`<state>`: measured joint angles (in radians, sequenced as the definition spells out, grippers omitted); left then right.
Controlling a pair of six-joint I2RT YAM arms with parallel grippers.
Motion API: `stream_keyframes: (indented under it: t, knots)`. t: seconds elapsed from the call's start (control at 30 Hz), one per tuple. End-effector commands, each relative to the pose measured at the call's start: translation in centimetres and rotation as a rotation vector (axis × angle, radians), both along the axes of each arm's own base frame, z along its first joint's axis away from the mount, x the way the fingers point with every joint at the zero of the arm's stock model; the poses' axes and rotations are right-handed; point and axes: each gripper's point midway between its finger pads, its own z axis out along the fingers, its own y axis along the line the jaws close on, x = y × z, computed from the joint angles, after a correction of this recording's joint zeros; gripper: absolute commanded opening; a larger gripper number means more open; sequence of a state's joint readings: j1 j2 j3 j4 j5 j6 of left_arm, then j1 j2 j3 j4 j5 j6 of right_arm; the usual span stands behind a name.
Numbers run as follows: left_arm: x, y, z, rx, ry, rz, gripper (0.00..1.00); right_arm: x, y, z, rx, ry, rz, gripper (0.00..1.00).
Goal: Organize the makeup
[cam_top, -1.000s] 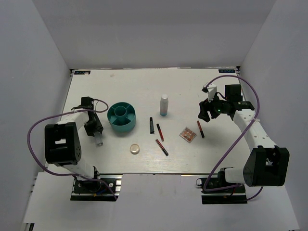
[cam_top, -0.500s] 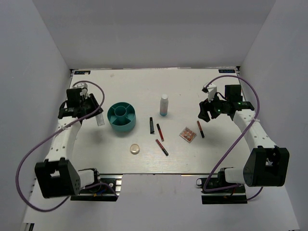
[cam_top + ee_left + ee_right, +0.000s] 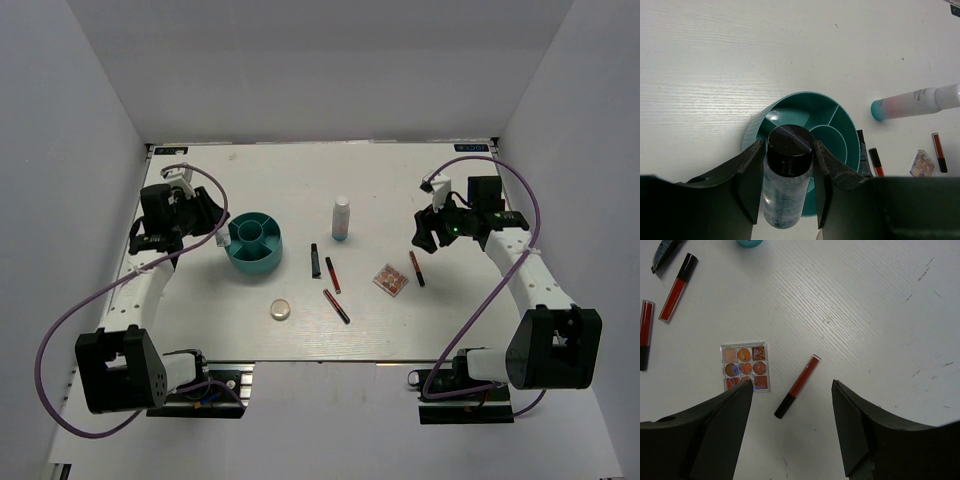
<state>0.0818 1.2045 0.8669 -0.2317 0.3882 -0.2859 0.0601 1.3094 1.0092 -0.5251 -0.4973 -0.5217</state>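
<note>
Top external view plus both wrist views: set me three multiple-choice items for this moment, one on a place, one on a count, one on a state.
1. Where is the clear vial?
A) in the left claw, by the teal tub
B) lying flat under the other arm
C) standing at the far edge

2. How many thin red-black sticks lie on the table?
A) one
B) three
C) five

3. What state is the right claw in?
A) shut on a stick
B) shut on the vial
C) open, holding nothing

Key:
1 A: the left wrist view shows the vial clamped between the fingers, with the tub just beyond.
2 B: the overhead view shows three.
3 C: its fingers stand wide apart, and the stick below lies untouched.
</note>
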Motion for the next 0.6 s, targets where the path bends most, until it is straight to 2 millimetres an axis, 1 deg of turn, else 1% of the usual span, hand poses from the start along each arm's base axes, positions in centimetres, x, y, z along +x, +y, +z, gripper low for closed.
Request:
stream_keyframes:
  t: [0.0,0.07,0.1,0.17,0.23,0.33,0.37,0.4,0.47,0.53,0.57]
  knots:
    - [1.6,-0.7,3.2,-0.009,-0.184,-0.047,0.0,-0.3,0.2,1.2,0.019,-0.028,0.001,0.7]
    - [1.8,-0.8,2.7,-0.015,-0.184,-0.047,0.0,-0.4,0.1,1.0,0.019,-0.024,-0.001,0.7]
    - [2.2,-0.8,2.9,-0.018,-0.204,-0.051,0.0,-0.4,0.2,1.0,0.018,-0.025,0.002,0.7]
    - [2.3,-0.9,2.6,-0.029,-0.209,-0.053,0.0,-0.4,0.1,1.0,0.017,-0.026,-0.001,0.7]
    - [2.2,-1.2,1.9,-0.046,-0.201,-0.057,0.0,-0.4,0.2,0.9,0.018,-0.022,0.0,0.7]
    - [2.3,-1.2,1.0,-0.057,-0.206,-0.052,0.03,-0.2,0.2,0.9,0.016,-0.021,0.002,0.7]
    - [2.1,-1.3,0.4,-0.063,-0.196,-0.055,0.03,-0.2,0.2,0.8,0.015,-0.019,0.001,0.7]
    - [2.2,-1.7,0.3,-0.07,-0.202,-0.063,0.04,-0.1,0.1,0.9,0.015,-0.02,0.0,0.7]
    - [2.1,-1.8,-0.3,-0.078,-0.194,-0.066,0.05,-0.1,0.1,0.8,0.014,-0.017,0.002,0.7]
    - [2.2,-1.8,-0.4,-0.085,-0.204,-0.061,0.06,-0.1,0.1,0.6,0.013,-0.013,0.0,0.7]
    - [2.3,-1.8,-0.7,-0.085,-0.201,-0.06,0.08,-0.1,0.1,0.6,0.011,-0.012,0.002,0.7]
